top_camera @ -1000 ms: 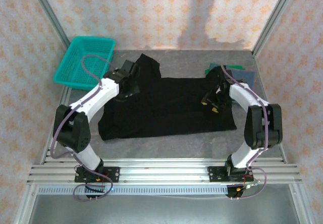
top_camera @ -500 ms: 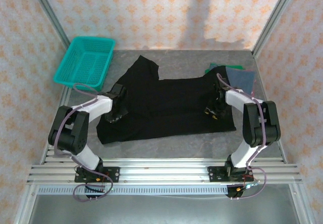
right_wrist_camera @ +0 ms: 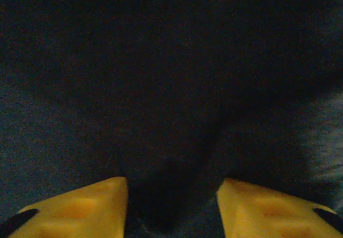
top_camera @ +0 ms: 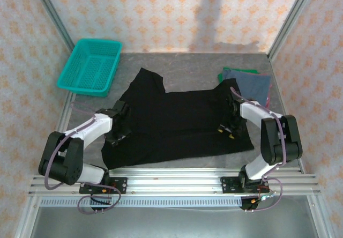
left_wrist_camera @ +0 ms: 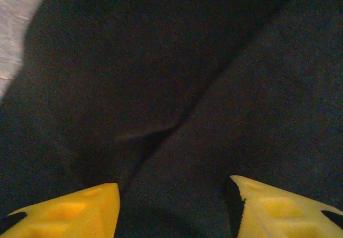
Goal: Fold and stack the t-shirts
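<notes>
The large black t-shirt [top_camera: 177, 117] lies spread flat across the middle of the table, one sleeve pointing to the far left. My left gripper [top_camera: 119, 126] is low on the shirt's left side, and its yellow fingers [left_wrist_camera: 80, 208] are spread apart over the black cloth [left_wrist_camera: 177, 88]. My right gripper [top_camera: 228, 126] is on the shirt's right side, its fingers [right_wrist_camera: 262, 206] half open over the same cloth [right_wrist_camera: 171, 114]. Far right, a folded slate-blue shirt [top_camera: 253, 82] lies on a green one [top_camera: 229, 70], with a maroon edge [top_camera: 269, 90] beside it.
A teal mesh basket [top_camera: 91, 66] stands at the far left corner. The shirt's near hem lies close to the aluminium rail [top_camera: 171, 179] at the table's front edge. Bare grey tabletop [top_camera: 187, 66] shows behind the shirt.
Both grippers have moved toward the near edge and the black t-shirt has slid with them. The folded stack at the far right now shows more fully.
</notes>
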`<state>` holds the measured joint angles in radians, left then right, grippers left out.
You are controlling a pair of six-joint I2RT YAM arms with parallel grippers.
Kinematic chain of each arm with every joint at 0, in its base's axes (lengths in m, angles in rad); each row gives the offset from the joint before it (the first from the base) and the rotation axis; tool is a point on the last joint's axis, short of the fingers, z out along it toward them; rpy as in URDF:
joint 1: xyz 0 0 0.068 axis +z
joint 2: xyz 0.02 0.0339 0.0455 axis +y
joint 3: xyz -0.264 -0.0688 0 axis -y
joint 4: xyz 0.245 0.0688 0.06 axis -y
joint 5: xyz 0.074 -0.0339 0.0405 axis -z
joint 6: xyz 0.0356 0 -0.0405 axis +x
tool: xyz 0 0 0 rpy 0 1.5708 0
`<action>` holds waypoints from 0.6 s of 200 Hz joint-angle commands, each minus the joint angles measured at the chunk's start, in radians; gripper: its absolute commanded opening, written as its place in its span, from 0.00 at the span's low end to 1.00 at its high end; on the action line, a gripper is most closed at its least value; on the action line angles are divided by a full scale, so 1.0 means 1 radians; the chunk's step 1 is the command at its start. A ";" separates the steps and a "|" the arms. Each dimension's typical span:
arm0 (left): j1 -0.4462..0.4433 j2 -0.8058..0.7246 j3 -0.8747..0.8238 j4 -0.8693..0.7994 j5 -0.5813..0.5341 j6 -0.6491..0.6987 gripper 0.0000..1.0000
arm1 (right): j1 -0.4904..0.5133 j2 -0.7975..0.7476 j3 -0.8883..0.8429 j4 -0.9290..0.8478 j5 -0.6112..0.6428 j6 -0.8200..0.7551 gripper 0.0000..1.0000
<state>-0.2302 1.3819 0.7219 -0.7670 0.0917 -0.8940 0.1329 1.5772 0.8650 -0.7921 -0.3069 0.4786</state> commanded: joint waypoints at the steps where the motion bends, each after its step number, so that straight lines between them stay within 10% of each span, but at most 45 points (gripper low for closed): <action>1: -0.018 -0.015 0.132 -0.111 -0.063 -0.002 0.66 | -0.003 -0.008 0.036 -0.137 0.025 0.001 0.56; 62: -0.032 0.424 0.997 -0.189 -0.254 0.421 0.81 | -0.003 -0.019 0.478 -0.180 -0.015 -0.183 0.90; 120: -0.002 0.961 1.594 -0.201 -0.278 0.622 0.74 | -0.010 0.115 0.707 -0.148 -0.001 -0.262 0.93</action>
<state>-0.2508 2.1925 2.1452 -0.8860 -0.1249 -0.4057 0.1318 1.6306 1.5272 -0.9253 -0.3183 0.2680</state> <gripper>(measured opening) 0.760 0.928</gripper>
